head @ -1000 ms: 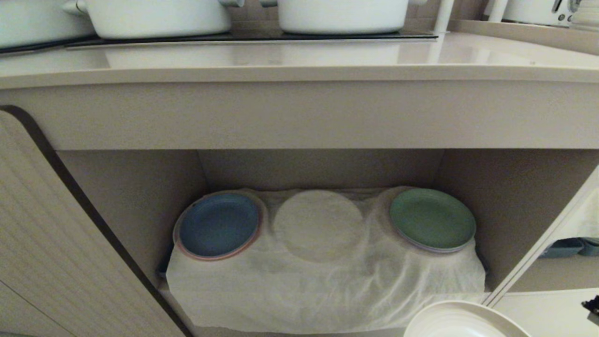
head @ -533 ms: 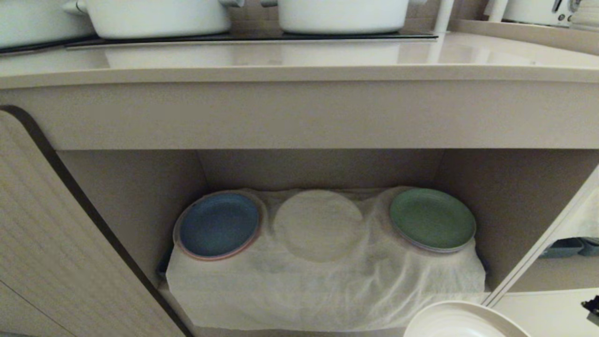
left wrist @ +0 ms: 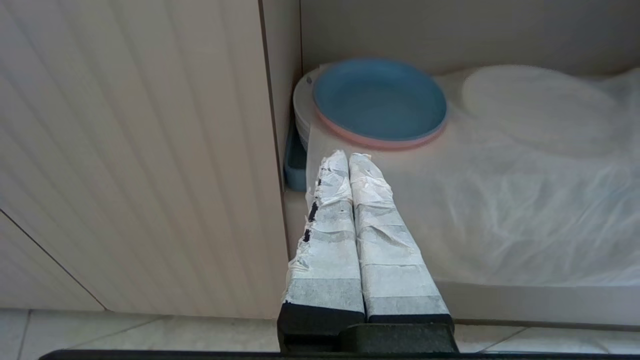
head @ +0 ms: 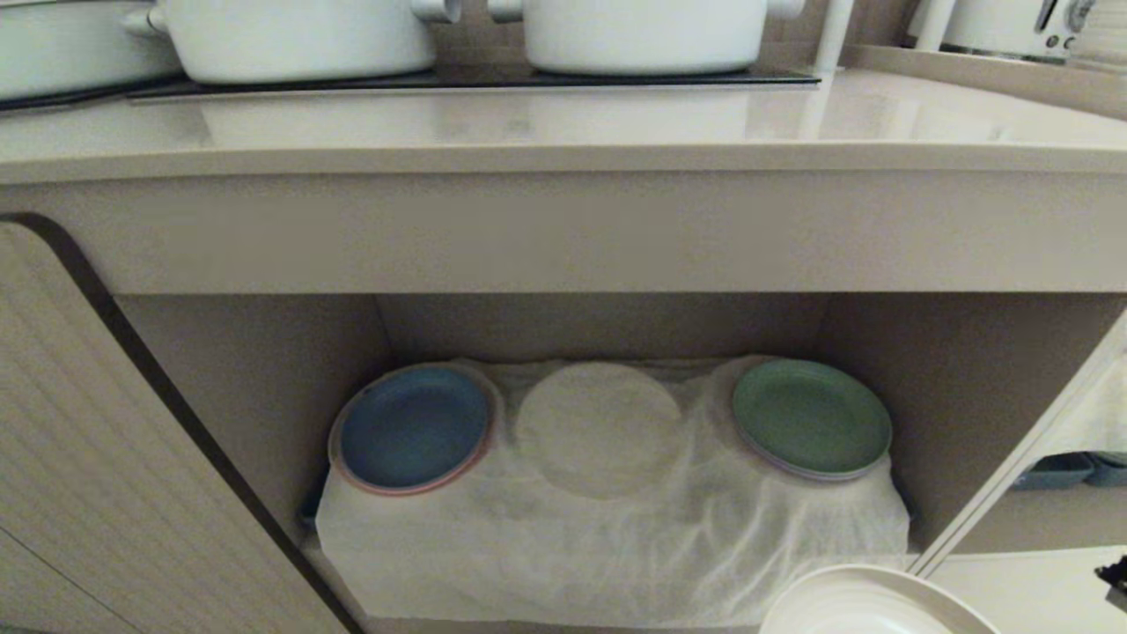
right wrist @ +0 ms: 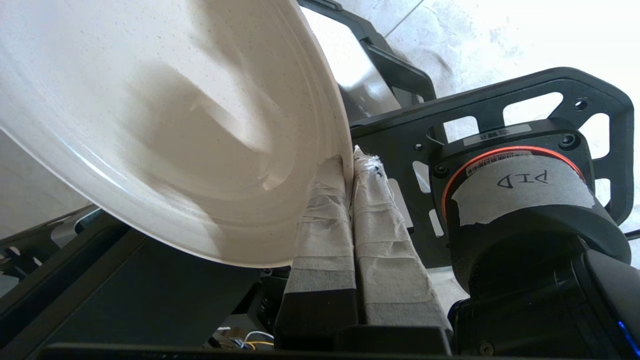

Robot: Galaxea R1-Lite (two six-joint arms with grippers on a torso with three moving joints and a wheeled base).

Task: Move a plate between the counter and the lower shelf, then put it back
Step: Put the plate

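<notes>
The right gripper [right wrist: 349, 162] is clamped on the rim of the plate [right wrist: 165, 125], its 2 tape-wrapped fingers [right wrist: 325, 220] pressed together with only the thin edge between them. In the head view the plate [head: 872, 603] shows at the near right, low in the scene, just in front of the lower shelf [head: 264, 370] and off to its right end, not resting on it.

The left gripper [left wrist: 346, 159] hangs near the left end of the shelf opening with its fingers [left wrist: 375, 225] closed flat against each other and nothing between them.

White cloth [head: 616, 546] drapes the base of the lower shelf. On it sit a blue plate [head: 414, 427] at the left, on top of a pink-rimmed one, and a green plate [head: 810, 418] at the right; between them the cloth covers a round shape [head: 599, 427]. A ribbed cabinet door [head: 97, 458] stands to the left of the recess.

Above, the counter [head: 563, 119] carries 3 white pots [head: 299, 35] on a black hob panel [head: 475, 79] at the far edge.
</notes>
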